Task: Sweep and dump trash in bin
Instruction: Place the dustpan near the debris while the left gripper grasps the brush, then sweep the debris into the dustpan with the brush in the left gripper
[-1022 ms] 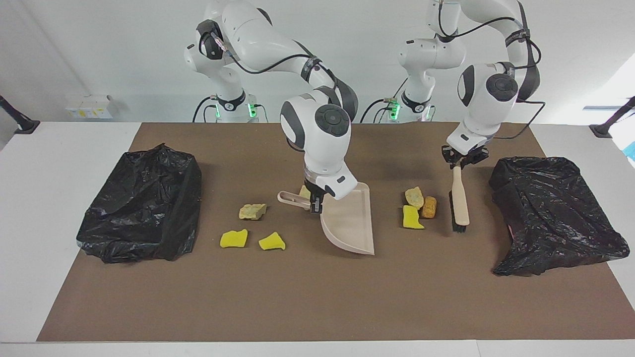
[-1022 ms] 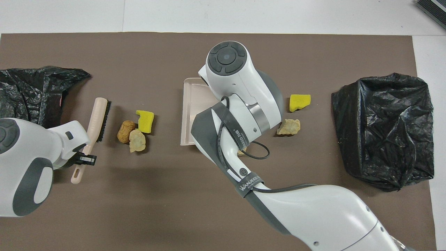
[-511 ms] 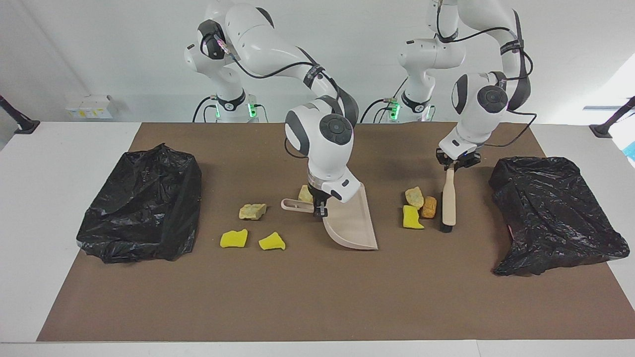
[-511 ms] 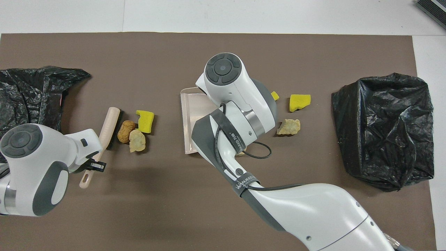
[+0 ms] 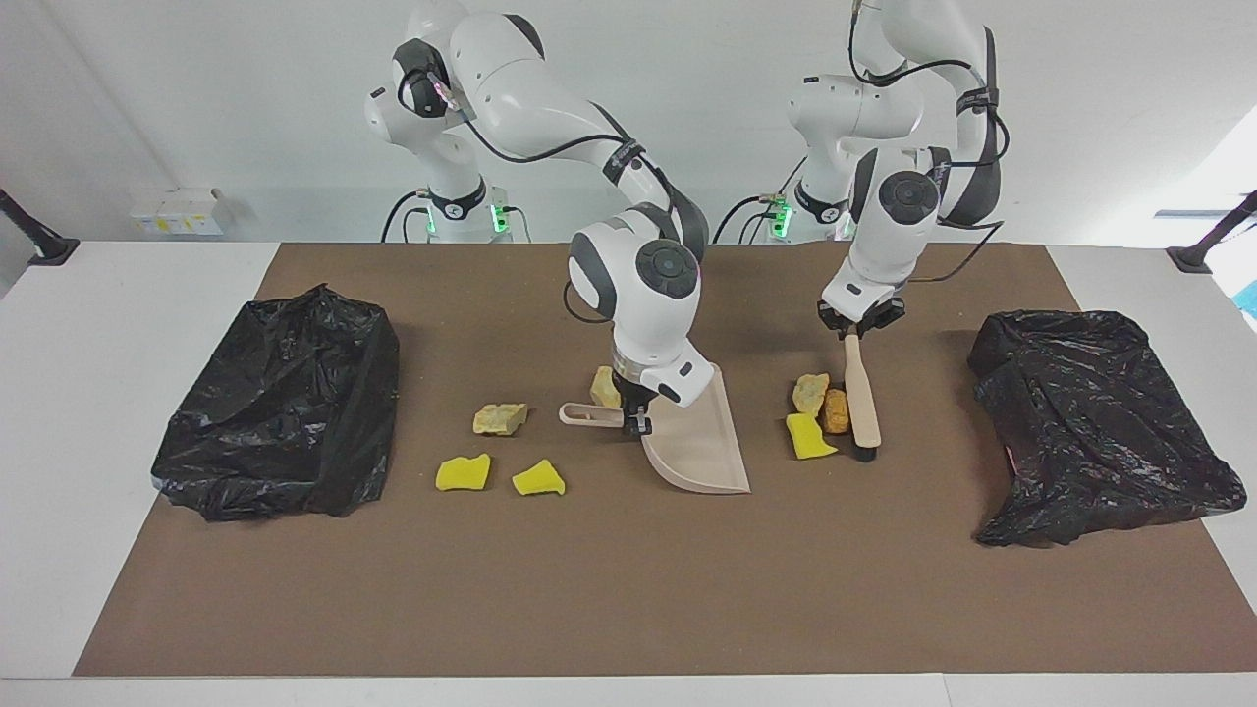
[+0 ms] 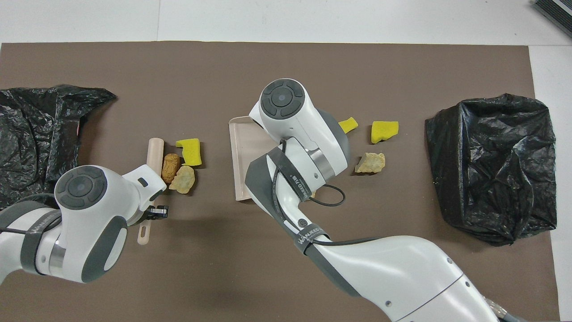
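- Brush handle pinched by left gripper; bristles set against orange-brown lump, beside tan lump and yellow wedge
- Dustpan handle clamped by right gripper, pan on mat, remaining trash scattered beside it

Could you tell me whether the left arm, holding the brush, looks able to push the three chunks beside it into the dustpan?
Probably yes: the brush already touches the nearest of the three chunks, and bare mat separates them from the dustpan.
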Tool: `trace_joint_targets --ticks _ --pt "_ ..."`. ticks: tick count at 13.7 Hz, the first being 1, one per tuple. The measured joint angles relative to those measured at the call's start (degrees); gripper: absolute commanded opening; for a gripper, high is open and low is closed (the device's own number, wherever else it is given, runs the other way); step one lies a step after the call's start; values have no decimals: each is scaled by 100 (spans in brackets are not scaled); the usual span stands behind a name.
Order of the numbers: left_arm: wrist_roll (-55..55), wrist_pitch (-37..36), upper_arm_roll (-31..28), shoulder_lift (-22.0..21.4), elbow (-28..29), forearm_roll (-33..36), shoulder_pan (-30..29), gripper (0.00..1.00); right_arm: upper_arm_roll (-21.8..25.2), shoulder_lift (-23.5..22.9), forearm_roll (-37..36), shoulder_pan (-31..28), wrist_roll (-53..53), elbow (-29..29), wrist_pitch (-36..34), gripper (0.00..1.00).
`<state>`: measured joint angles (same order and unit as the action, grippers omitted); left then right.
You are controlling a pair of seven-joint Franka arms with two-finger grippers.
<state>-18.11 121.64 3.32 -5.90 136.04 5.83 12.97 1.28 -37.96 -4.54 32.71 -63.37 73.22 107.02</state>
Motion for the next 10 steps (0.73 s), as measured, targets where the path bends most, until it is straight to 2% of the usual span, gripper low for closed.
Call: trace_joint_targets --ticks 3,7,10 --pt "-896 8 14 1 -1 -187 237 0 0 0 0 1 0 52 58 0" --pt "-1037 35 19 4 -26 -667 543 0 0 0 0 12 2 59 79 0" --pt "-1037 111 25 132 -312 -1080 1021 0 0 2 0 20 14 60 82 0"
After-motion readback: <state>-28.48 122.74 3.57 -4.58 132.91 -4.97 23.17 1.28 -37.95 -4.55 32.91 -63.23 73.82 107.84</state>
